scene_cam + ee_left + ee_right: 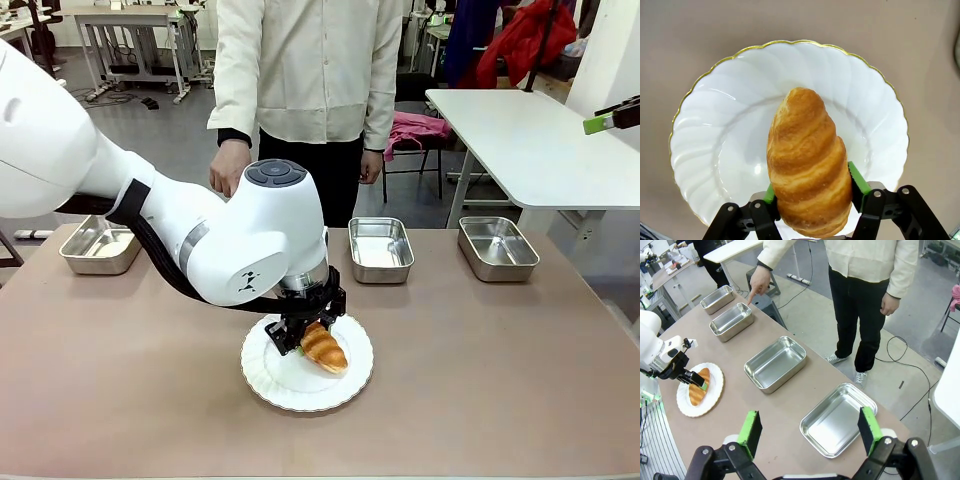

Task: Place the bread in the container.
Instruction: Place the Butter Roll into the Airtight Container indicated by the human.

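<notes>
Bread [324,348] is seen from the front lying on the white plate [268,380], the left gripper [303,340] lowered over it. At the left wrist, green pads [857,179] are pressed to its flanks, no lift evident. From the right wrist, that arm's right gripper [810,430] is held wide, empty; a person's finger [749,301] is pointed at one container [731,321]

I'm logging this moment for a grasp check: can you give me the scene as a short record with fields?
bread: croissant lying on the white plate, between the left gripper's green pads
left gripper: jaws closed in on the croissant's sides
right gripper: open, above the table, holding nothing
containers: four steel trays along the far edge, all empty
person's hand: points a finger at the second tray from the robot's left end
</notes>
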Tool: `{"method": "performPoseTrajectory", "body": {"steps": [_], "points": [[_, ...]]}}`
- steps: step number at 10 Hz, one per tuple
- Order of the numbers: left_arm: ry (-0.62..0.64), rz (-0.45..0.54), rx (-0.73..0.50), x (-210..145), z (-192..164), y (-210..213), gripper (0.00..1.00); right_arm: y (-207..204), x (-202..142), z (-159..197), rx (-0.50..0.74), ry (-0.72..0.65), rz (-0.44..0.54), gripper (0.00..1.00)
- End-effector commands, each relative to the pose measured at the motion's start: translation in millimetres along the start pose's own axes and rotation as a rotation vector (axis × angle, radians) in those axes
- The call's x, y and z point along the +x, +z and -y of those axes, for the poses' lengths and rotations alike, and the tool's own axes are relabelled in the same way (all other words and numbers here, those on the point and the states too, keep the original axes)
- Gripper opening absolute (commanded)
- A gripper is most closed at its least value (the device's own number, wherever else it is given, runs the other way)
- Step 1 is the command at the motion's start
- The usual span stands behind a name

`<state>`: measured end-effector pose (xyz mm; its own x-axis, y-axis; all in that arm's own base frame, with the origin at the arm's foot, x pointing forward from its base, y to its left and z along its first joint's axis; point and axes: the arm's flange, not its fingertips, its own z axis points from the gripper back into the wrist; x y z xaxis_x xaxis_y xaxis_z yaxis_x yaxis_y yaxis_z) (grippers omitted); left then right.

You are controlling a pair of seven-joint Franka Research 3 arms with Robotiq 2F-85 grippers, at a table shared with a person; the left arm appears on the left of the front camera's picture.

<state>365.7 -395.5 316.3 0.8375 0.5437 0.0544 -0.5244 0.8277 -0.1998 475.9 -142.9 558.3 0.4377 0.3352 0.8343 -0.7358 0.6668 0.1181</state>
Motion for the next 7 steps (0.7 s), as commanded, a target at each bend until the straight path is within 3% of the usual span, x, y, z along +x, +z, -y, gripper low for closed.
{"method": "performPoseTrajectory", "body": {"steps": [1,2,7], "points": [[-0.016,0.024,0.036,-0.8,-1.1,-7.4,0.4,-0.1,0.6,-1.2,0.001,0.002,0.004,1.0],[-0.004,0.035,0.029,0.5,-1.3,-6.4,0.24,-0.1,0.6,-1.2,0.001,0.002,0.004,1.0],[-0.001,0.001,-0.001,-0.1,0.7,0.6,0.24,-0.1,0.6,-1.2,0.001,0.002,0.004,1.0]]}}
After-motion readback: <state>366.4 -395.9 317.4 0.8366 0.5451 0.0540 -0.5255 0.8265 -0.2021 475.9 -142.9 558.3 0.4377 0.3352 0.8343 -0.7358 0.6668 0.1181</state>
